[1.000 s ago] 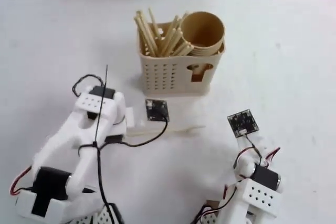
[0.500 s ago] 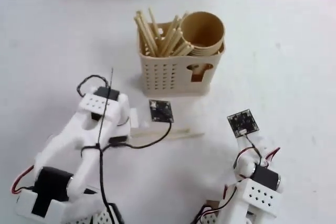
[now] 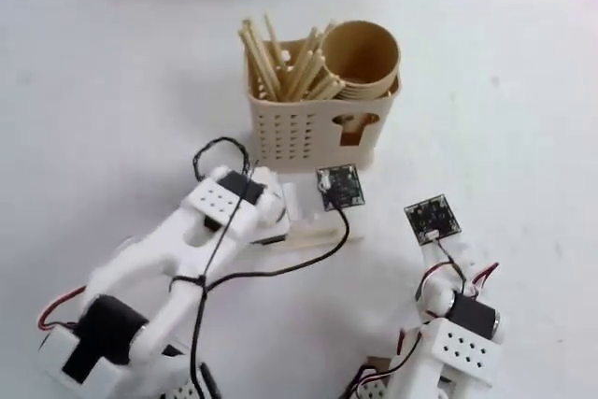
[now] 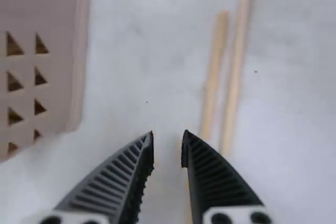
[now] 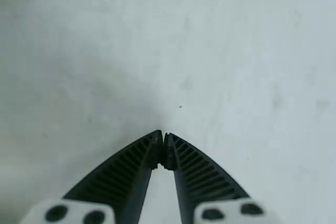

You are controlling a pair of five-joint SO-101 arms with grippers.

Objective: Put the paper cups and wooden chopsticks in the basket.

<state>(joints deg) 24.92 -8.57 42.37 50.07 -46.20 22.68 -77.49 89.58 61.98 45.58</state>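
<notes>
Left arm (image 3: pixel 187 249) swung right and toward the far side over the last second. Its wrist board (image 3: pixel 337 186) was off the basket's left half; now it sits just near of the basket (image 3: pixel 313 137) front wall, around the middle. Right arm (image 3: pixel 448 329) hasn't budged, near right. From my end the two loose chopsticks (image 3: pixel 313 238) look about where they were on the table (image 3: pixel 93 72): near of the basket, lying left-right, side by side. The left arm now covers their left ends.

Left wrist view: left gripper (image 4: pixel 167 140) fingers slightly spread, narrow gap, not closed on the sticks. It's low over the table, with the loose pair just beside one fingertip and the basket wall off to the other side, apart from it. Sticks are pale wood, thin and straight, one reaching further than the other.

Right gripper (image 5: pixel 163 139) pressed together, tips touching, over bare table.

Basket: cream, perforated walls, upright, far centre. Bundle of chopsticks (image 3: pixel 280 58) leans in its left part. Paper cups (image 3: pixel 360 53), tan, nested, open end up, sit in its right part.
</notes>
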